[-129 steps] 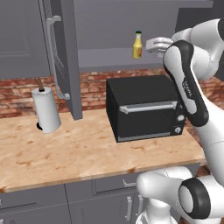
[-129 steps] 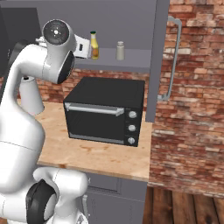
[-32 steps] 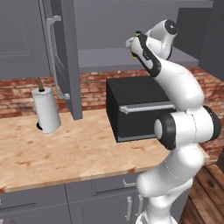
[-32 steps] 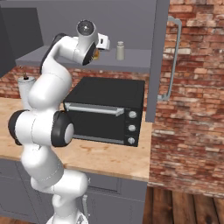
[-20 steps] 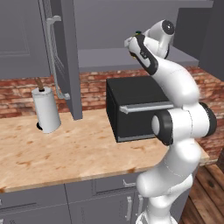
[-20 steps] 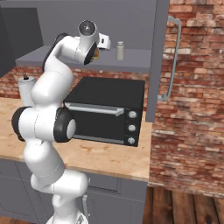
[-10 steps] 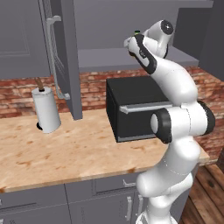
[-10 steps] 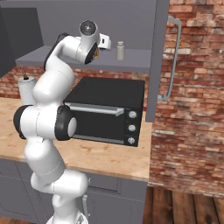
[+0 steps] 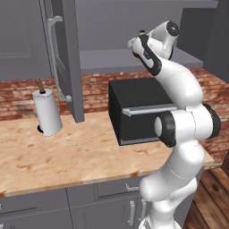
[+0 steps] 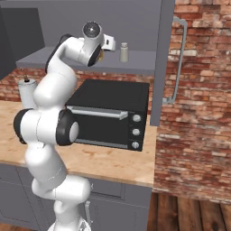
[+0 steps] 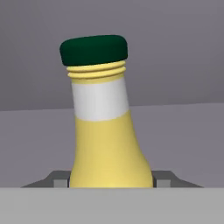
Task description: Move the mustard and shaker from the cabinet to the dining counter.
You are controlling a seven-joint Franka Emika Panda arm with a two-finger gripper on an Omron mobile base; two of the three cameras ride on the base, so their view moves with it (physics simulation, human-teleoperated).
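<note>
I'm reaching up into the open cabinet [image 9: 62, 49], and the mustard [image 11: 108, 127] is sitting dead centre in my hand view, tilted a touch, dark green cap [image 11: 94, 50] at upper centre, a plain white band on the neck with no writing I can read. My gripper [image 11: 111, 180] is hugging the bottle's body, one grey fingertip [image 11: 57, 178] pressing each side, so I'm gripping the mustard.

In the left base view just the cap [image 9: 142, 32] is peeking over my wrist at upper right, with a paper towel roll [image 9: 46, 112] at left. The right base view is giving me the shaker [image 10: 123, 52] standing on the shelf, near my hand, above the black toaster oven [image 10: 110, 113].
</note>
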